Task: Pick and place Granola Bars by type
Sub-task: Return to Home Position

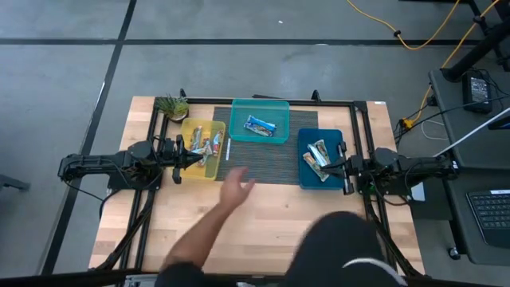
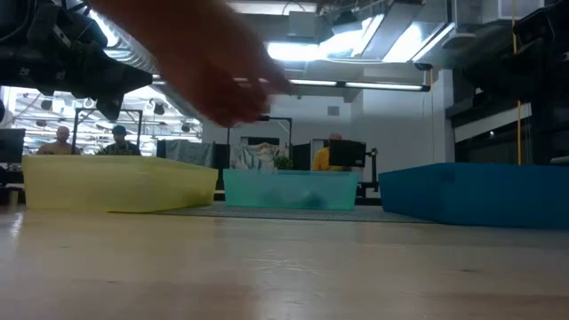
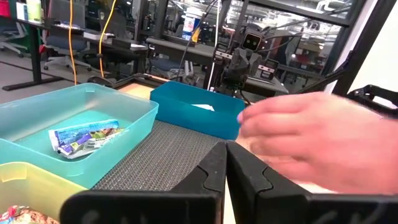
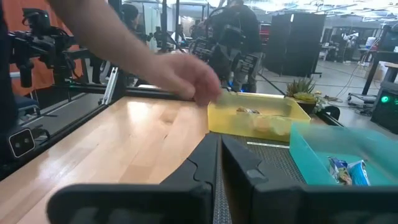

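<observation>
Granola bars sitting in three bins by type, both pincers shut with nothing in them

The yellow bin (image 1: 202, 148) has a little pile of red granola bars (image 1: 209, 144) in it. The teal bin (image 1: 259, 121) next to it holds a couple of blue-white granola bars (image 1: 260, 126), and the blue bin (image 1: 320, 159) on the other side has a couple of tan-green granola bars (image 1: 317, 159). All three bins sit on or at the edge of a dark mat (image 1: 263, 159) on the wooden surface (image 1: 271, 214). The left pincer (image 1: 182, 156) hangs at the yellow bin's outer edge and the right pincer (image 1: 344, 169) over the blue bin, fingers pressed together on both. A person's hand (image 1: 236, 190) reaches in over the mat's front edge, between the arms.
</observation>
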